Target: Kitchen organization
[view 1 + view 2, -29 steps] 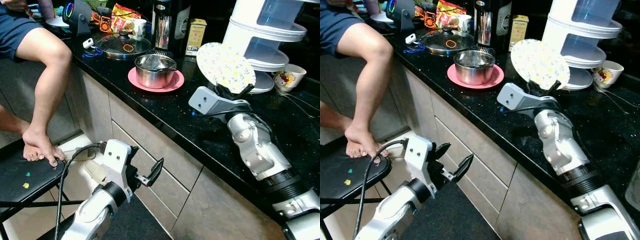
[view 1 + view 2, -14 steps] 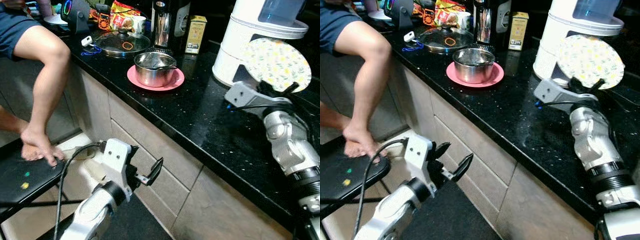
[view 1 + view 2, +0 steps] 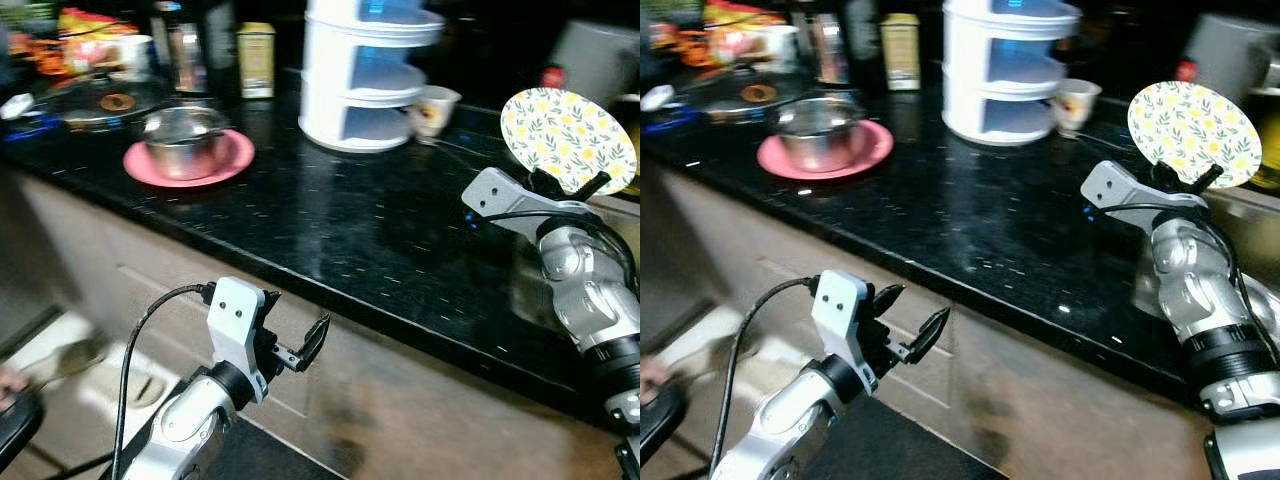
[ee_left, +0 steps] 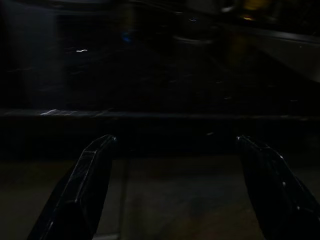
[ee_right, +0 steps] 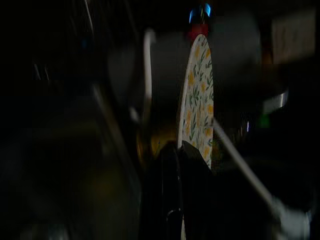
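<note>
Right gripper [image 3: 568, 187] pinches our floral plate [image 3: 567, 137] by its lower rim, upright above the counter's right end; left gripper [image 3: 296, 346] hangs spread below the counter edge.

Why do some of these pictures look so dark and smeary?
Left eye view: the far left is motion-blurred, the pink plate soft. Left wrist view: very dark, with the left gripper fingers spread apart. Right wrist view: dim and blurry, only the floral plate lit, pinched by the right gripper.
</note>
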Motion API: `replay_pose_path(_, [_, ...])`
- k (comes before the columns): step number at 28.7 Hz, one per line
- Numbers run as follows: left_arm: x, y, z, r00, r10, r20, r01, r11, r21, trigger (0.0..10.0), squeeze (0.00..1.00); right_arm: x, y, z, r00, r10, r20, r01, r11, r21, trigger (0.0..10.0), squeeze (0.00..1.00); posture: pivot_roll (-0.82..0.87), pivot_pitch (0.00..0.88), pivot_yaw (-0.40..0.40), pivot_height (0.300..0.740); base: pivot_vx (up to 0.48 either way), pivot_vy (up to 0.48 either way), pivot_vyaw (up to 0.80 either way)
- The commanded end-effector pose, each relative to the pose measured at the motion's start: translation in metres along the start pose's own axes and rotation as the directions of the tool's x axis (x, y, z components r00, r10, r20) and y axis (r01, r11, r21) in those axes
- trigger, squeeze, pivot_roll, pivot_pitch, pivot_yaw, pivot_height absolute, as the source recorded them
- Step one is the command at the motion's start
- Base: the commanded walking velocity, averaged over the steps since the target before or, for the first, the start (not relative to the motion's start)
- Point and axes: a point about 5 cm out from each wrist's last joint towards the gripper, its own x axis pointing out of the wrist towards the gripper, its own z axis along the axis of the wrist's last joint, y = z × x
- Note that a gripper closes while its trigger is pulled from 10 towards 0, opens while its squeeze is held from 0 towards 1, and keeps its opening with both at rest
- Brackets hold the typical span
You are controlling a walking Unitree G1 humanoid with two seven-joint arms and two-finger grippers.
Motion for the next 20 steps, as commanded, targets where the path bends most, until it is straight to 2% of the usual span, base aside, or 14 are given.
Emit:
replay_pose_path(1, [0.001,-0.001,-0.002,1.000,-0.006,-0.015,0.006,1.000,-0.004,10.0,0.00,0.001,-0.003,-0.001,1.000,0.017,0.012,-0.017,1.000,0.015,0.0,0.00,0.08,0.000,-0.072,0.740,0.000,0.000,-0.58])
replay_pose_path(7, [0.002,-0.001,-0.002,1.000,-0.008,-0.010,0.008,1.000,-0.002,10.0,0.00,-0.002,0.016,0.015,0.981,0.178,0.072,-0.181,0.983,0.037,0.0,0.00,0.07,0.000,-0.074,0.740,0.000,0.000,0.00])
replay_pose_path(17, [0.002,-0.002,0.001,1.000,-0.024,-0.001,0.024,1.000,-0.005,10.0,0.00,0.001,0.015,0.020,0.970,0.230,0.072,-0.235,0.970,0.061,0.0,0.00,0.08,0.000,-0.078,0.740,0.000,0.000,-0.76])
replay_pose_path(20, [0.002,-0.012,0.001,0.993,-0.114,-0.016,0.113,0.993,-0.015,10.0,0.00,-0.001,0.018,0.021,0.963,0.259,0.073,-0.264,0.962,0.066,0.0,0.00,0.08,0.000,-0.078,0.740,0.000,0.000,-0.77])
